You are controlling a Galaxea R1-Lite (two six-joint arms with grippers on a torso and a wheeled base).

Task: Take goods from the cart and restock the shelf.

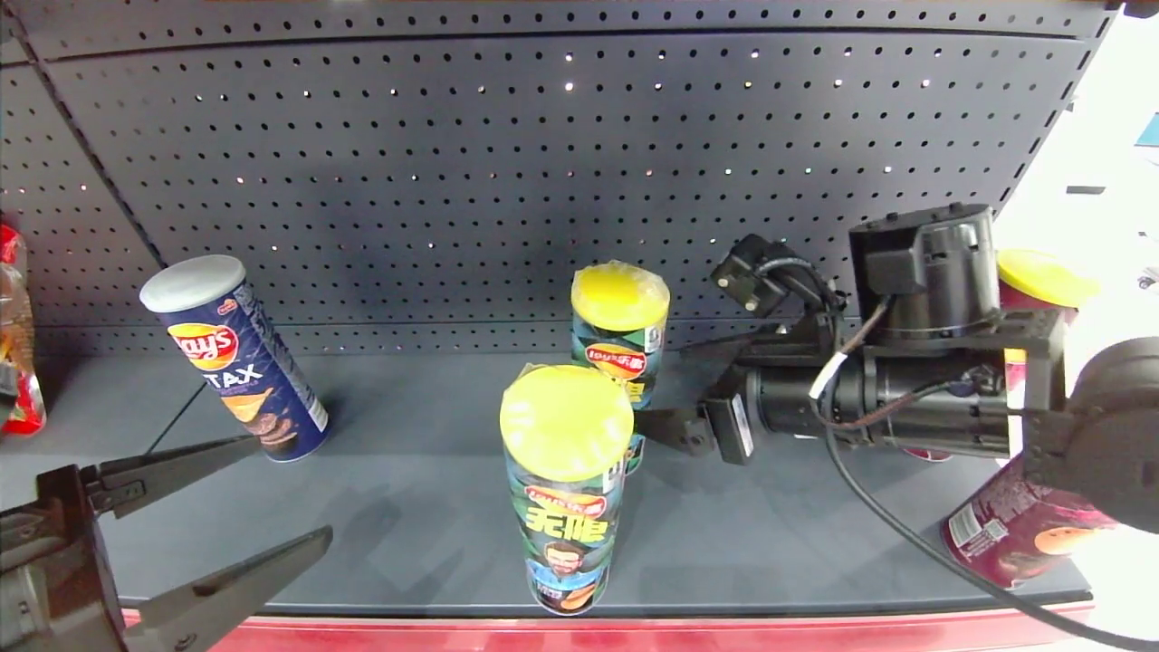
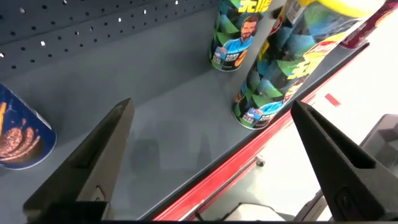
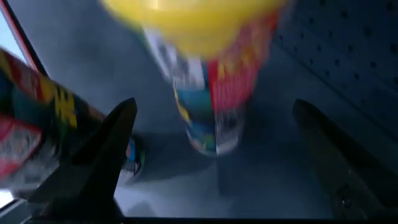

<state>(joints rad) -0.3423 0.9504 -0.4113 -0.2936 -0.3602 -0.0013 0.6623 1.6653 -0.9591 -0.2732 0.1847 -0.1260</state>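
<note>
Two green chip cans with yellow lids stand mid-shelf, the front can [image 1: 566,489] near the edge and the back can [image 1: 620,335] behind it. My right gripper [image 1: 665,385] is open just right of the back can. In the right wrist view that can [image 3: 211,81] stands ahead of the gap of the right gripper [image 3: 214,106], with the front can [image 3: 37,124] off to one side. My left gripper [image 1: 292,490] is open and empty at the shelf's front left. In the left wrist view the left gripper [image 2: 211,115] faces the front can [image 2: 273,87] and the back can [image 2: 239,31].
A blue chip can [image 1: 235,358] leans at the left of the grey shelf [image 1: 407,507]. Two maroon cans [image 1: 1023,534] stand at the right end behind my right arm. Snack bags [image 1: 14,335] sit at the far left. A pegboard [image 1: 543,181] backs the shelf, and a red strip [image 1: 634,634] lines its front edge.
</note>
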